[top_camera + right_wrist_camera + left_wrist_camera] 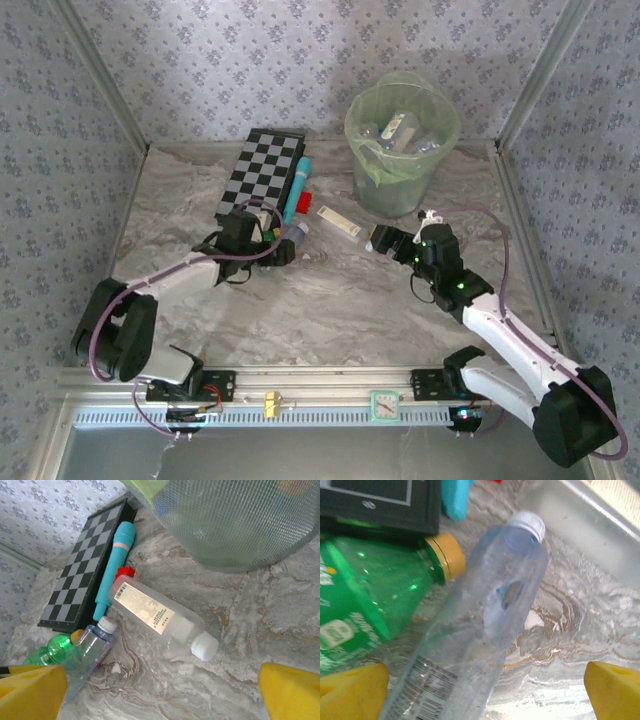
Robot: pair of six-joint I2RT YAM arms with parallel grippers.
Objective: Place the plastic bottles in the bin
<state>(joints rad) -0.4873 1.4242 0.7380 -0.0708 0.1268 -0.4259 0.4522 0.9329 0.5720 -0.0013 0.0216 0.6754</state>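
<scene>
Bottle (490, 610), clear and lying near the checkerboard (262, 172), looks light, crushable and slick, so we'd pinch its midsection with our left gripper (482, 690), spread wide like the right gripper (160, 692).

The left arm (165, 275) and right arm (505, 325) are showing white shells, black joints and looping purple cables (92, 345); yellow pads (351, 692) are tipping the left tool (482, 692) and right tool (160, 690).
</scene>
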